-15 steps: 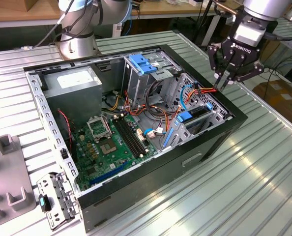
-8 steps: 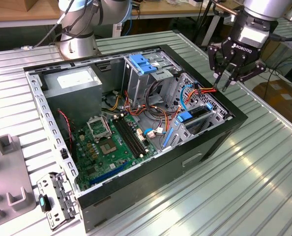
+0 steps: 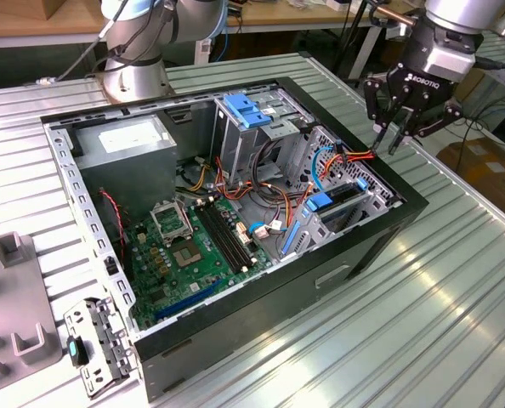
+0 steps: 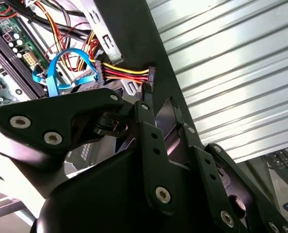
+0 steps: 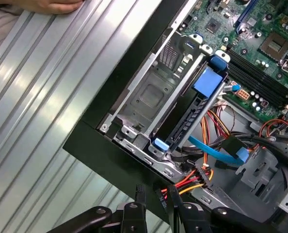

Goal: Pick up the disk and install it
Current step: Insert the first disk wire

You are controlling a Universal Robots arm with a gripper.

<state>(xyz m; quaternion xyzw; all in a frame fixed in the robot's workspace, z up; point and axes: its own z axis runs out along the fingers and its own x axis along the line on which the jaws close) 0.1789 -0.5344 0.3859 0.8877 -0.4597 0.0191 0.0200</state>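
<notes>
The black 2-fingered end effector (image 3: 394, 136) is seen in the exterior view poised over the open black computer case (image 3: 337, 263), at the corner on the exterior view's right, just above a bundle of red, yellow and black power wires (image 3: 354, 155). Its fingers (image 3: 378, 136) are drawn close together, with a small gap between the tips, and nothing is held between them. In the first wrist view, the disk in its blue plastic carrier (image 5: 195, 109) is seen edge-on, seated upright in the grey metal drive cage (image 5: 153, 97) inside the case, with blue tabs showing at each end. A flat blue data cable (image 5: 216, 153) is laid just beside it. The case is carried on a ribbed aluminium counter (image 3: 456, 297). A person's hand (image 5: 52, 5) is rested on the counter's edge.
</notes>
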